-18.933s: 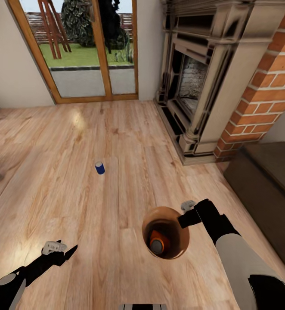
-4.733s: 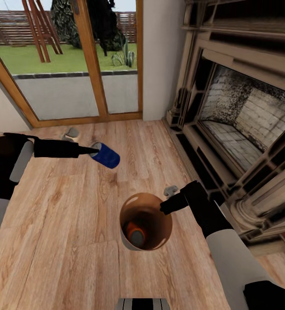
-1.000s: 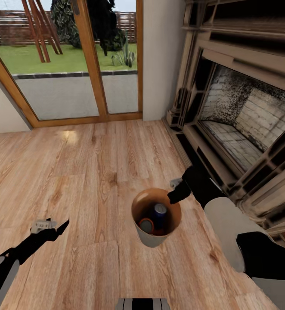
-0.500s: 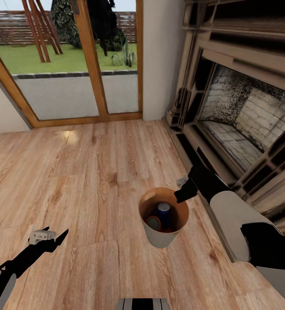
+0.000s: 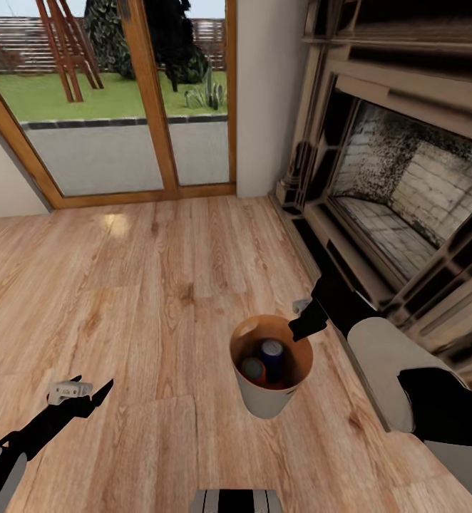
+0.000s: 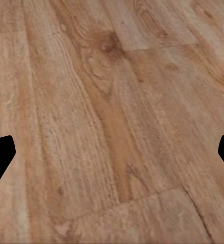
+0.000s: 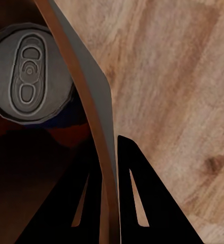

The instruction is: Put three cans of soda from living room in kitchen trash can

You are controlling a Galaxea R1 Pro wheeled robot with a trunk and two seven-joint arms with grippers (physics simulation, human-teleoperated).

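Grey trash can (image 5: 268, 399) pinched at its 2 o'clock rim by right gripper (image 5: 299, 329), blue can (image 5: 272, 351) and orange can (image 5: 253, 369) inside, left gripper (image 5: 86, 390) spread open over wood floor (image 5: 150, 285).

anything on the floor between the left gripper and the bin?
No. In the head view, bare wood floor spans from the left gripper to the trash can.

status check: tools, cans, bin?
Right tool shut on trash can rim, bin held off the wood floor. Left tool open, empty. Blue can and orange can inside. Fireplace close on right.
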